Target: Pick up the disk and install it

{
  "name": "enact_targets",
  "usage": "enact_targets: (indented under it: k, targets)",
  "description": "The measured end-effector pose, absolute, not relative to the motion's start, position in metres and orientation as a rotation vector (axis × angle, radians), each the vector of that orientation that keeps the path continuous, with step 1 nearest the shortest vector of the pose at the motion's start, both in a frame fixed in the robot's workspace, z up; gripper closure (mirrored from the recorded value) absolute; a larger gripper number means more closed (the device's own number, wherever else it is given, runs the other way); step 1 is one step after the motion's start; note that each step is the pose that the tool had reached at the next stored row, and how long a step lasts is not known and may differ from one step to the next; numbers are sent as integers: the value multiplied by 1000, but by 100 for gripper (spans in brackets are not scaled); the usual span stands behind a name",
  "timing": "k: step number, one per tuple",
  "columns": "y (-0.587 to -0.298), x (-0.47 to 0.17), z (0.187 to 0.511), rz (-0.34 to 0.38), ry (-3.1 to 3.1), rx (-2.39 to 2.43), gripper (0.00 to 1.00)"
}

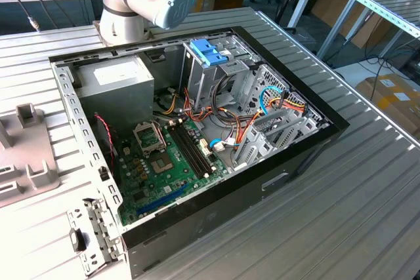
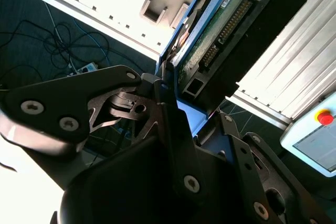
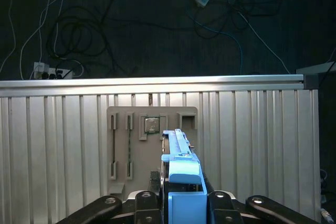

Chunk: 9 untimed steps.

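Gripper is clamped on the disk, held edge-on just off the fixture plate, not touching it. Risk: grip sits at one end, so disk cd pivot or slip, then snag going into PC case.

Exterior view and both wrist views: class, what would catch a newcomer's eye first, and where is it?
In the exterior view, the open computer case lies on the ribbed metal table, its green motherboard bared. In the first wrist view, the disk, with bright blue rails, stands gripped in the claw above a grey fixture plate.
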State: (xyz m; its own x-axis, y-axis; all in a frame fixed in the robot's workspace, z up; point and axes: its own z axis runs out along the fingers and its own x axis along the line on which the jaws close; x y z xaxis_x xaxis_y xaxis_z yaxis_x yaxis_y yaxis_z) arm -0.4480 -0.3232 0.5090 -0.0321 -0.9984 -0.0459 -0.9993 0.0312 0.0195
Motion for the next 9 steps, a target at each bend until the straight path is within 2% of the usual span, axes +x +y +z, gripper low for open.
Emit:
enact_targets:
  k: [9]
  targets:
    - [-325, -448, 509, 72, 2242, -2172, 63]
